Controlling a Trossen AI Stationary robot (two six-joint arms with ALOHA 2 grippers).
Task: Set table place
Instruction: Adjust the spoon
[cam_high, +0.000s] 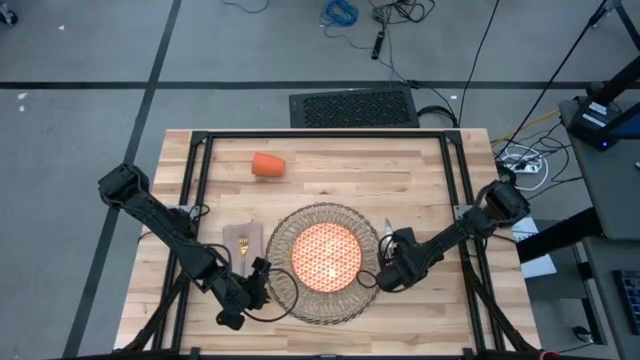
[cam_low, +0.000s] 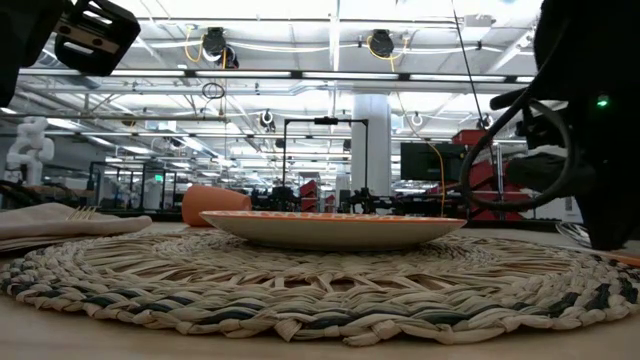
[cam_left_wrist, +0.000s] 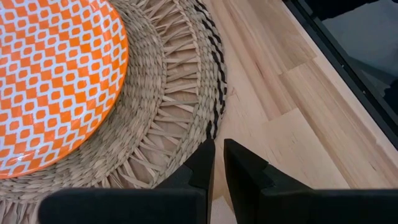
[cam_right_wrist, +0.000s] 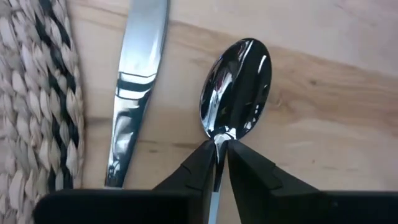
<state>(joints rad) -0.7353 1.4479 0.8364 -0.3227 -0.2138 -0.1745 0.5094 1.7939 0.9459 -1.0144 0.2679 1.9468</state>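
The round wicker placemat lies at the table's near middle, and the orange-patterned plate sits on it. Left of it, the gold fork rests on the beige napkin. The orange cup lies on its side at the far left. My right gripper, at the placemat's right edge, is shut on the spoon, whose bowl is next to the knife blade. My left gripper is shut and holds nothing, at the placemat's near left rim. My right gripper pinches the spoon's thin neck, just behind the bowl, between its two fingertips. The fingers come steeply from above. The bowl juts out past the fingertips over the bare wood, face up. The gripper hides the handle, and whether the spoon lies on the table does not show.
Bare wood lies right of the knife and along the table's far side. The black frame rails run down both sides of the table. In the low view the plate stands in front of the cup.
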